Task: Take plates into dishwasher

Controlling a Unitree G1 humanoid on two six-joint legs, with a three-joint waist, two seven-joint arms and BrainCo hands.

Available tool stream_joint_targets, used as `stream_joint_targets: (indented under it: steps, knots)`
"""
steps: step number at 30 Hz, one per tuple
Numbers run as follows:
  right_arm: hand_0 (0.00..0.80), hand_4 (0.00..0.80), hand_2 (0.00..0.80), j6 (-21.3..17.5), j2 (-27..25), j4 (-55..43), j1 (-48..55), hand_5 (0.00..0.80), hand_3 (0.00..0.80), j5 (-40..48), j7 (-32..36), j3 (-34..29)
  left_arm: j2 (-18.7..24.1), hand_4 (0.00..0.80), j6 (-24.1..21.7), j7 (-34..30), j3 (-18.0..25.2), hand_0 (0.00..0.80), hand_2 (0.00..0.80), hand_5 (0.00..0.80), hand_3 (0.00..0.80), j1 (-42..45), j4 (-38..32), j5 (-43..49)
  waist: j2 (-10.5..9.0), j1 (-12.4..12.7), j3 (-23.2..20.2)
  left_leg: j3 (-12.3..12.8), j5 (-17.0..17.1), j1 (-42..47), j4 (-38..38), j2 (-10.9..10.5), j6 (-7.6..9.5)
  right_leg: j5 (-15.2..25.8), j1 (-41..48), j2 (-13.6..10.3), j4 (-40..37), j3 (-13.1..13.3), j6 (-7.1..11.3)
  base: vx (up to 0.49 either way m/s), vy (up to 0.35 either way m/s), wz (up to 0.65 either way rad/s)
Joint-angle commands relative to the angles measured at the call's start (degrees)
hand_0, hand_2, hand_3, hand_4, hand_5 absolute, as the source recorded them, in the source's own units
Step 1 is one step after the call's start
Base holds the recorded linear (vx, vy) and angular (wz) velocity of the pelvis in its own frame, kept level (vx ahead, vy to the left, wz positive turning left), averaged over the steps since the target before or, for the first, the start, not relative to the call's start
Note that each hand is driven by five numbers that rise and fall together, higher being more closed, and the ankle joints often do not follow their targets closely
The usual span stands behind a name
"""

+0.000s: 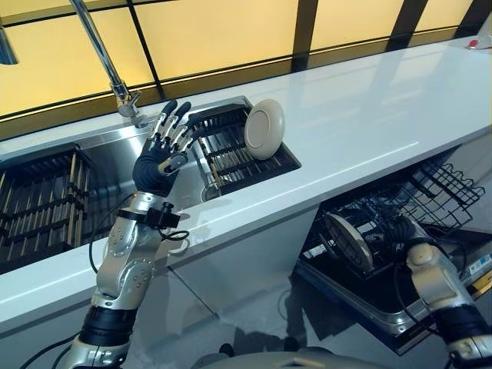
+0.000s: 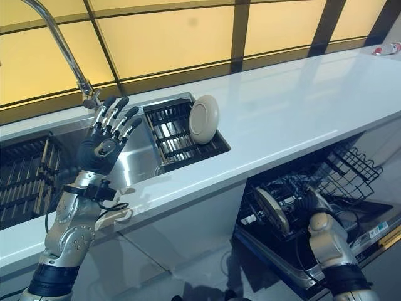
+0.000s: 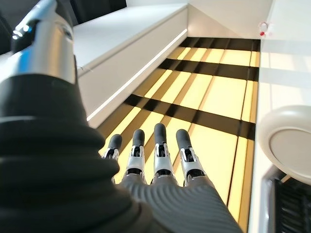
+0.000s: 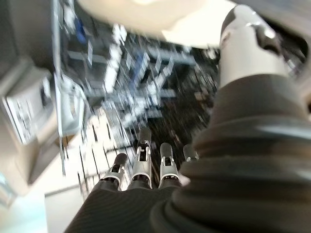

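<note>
A cream plate (image 1: 264,128) stands on edge in the dark drying rack (image 1: 231,157) set in the sink; its rim also shows in the left wrist view (image 3: 291,145). My left hand (image 1: 165,150) is raised beside it, a little to its left, open with fingers straight and holding nothing. A second cream plate (image 1: 347,242) stands upright in the pulled-out dishwasher rack (image 1: 438,192) below the counter. My right hand (image 1: 403,231) is low inside that rack, just right of this plate, with its fingers (image 4: 141,160) straight. The plate's edge (image 4: 160,14) shows past my thumb.
A tall faucet (image 1: 104,54) rises behind the sink. Another slatted rack (image 1: 38,207) fills the sink's left part. The white counter (image 1: 369,131) runs to the right above the open dishwasher, with a small red-capped object (image 1: 478,43) at its far end.
</note>
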Motion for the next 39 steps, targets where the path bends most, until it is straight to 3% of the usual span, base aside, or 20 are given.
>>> stream_joint_targets:
  steps: [1, 6, 13, 21, 24, 29, 33, 39]
  knots:
    - [0.000, 0.000, 0.000, -6.2, -3.3, -5.2, -0.4, 0.000, 0.000, -1.5, -6.3, -5.0, 1.7, 0.000, -4.1, -0.4, 2.3, 0.000, 0.000, 0.000, 0.000, -0.7, -1.9, 1.8, -1.19, -1.4, -1.7, 2.0, -5.9, 2.3, 0.4, -3.5, 5.92, -1.1, 0.5, 1.7, 0.5, 0.4, 0.92, -0.017, -0.005, -0.14]
    - [0.000, 0.000, 0.000, -11.5, -3.0, -9.6, 2.6, 0.000, 0.000, 2.1, -12.1, -9.6, 2.2, 0.000, -4.5, 0.4, 3.2, 0.000, 0.000, 0.000, 0.000, -0.3, -2.4, 1.7, -0.73, -2.5, -1.7, 2.7, -6.1, 2.3, 0.4, -3.4, 5.85, -1.0, 0.2, 1.8, 0.5, 1.1, 1.16, -0.019, -0.002, -0.13]
    - [0.000, 0.000, 0.000, -20.4, -4.1, -12.2, -3.6, 0.000, 0.000, 17.2, -25.8, -12.3, 3.7, 0.000, -4.2, 2.9, 0.7, 0.000, 0.000, 0.000, 0.000, -2.4, -2.0, 2.5, -0.28, -1.5, -1.5, 1.9, -6.3, 2.2, 0.4, -3.6, 5.71, -1.0, 0.2, 1.7, 0.5, 0.7, 1.21, -0.012, -0.005, -0.02]
    - [0.000, 0.000, 0.000, -21.4, -9.5, -12.3, -21.7, 0.000, 0.000, 16.8, -35.3, -7.2, 5.8, 0.000, -3.7, 4.2, -2.5, 0.000, 0.000, 0.000, 0.000, -5.9, -2.0, 1.1, -0.44, 1.5, -1.9, -0.3, -5.9, 1.4, 0.4, -4.1, 5.37, -1.1, 0.2, 1.4, 0.5, -1.4, 0.73, -0.014, -0.020, 0.02]
    - [0.000, 0.000, 0.000, -23.5, -11.0, -11.4, -27.0, 0.000, 0.000, 19.4, -34.6, -3.9, 6.6, 0.000, -3.5, 3.8, -2.9, 0.000, 0.000, 0.000, 0.000, -6.6, -1.2, 0.1, -0.83, 2.7, -2.4, -1.4, -5.9, 1.1, 0.4, -4.3, 5.23, -1.5, 0.5, 1.2, 0.5, -2.4, 0.52, 0.013, -0.035, 0.15]
    - [0.000, 0.000, 0.000, -24.8, -11.9, -9.8, -31.0, 0.000, 0.000, 25.9, -27.6, -0.3, 7.3, 0.000, -2.6, 2.5, -2.0, 0.000, 0.000, 0.000, 0.000, -6.2, -0.6, -0.4, -1.58, 4.3, -3.1, -3.3, -5.7, 1.0, 0.4, -4.7, 5.17, -2.0, 1.1, 1.0, 0.5, -4.0, 0.19, 0.034, -0.039, 0.17]
    - [0.000, 0.000, 0.000, -22.1, -12.7, -6.7, -34.5, 0.000, 0.000, 26.6, -21.3, 2.4, 7.4, 0.000, -1.6, 1.4, -1.7, 0.000, 0.000, 0.000, 0.000, -6.4, 0.7, -0.1, -2.27, 5.4, -3.6, -4.6, -5.6, 0.9, 0.4, -5.0, 5.12, -2.3, 1.5, 0.9, 0.5, -5.0, 0.01, 0.053, -0.046, 0.22]
    - [0.000, 0.000, 0.000, -14.0, -16.1, 3.2, -41.5, 0.000, 0.000, 24.7, -9.8, 10.5, 7.2, 0.000, -0.1, -0.1, -2.0, 0.000, 0.000, 0.000, 0.000, -6.8, 2.3, 1.0, -3.13, 7.0, -4.0, -6.3, -4.8, 0.6, 0.4, -5.3, 4.96, -2.4, 1.9, 0.7, 0.5, -6.5, -0.16, 0.077, -0.041, 0.20]
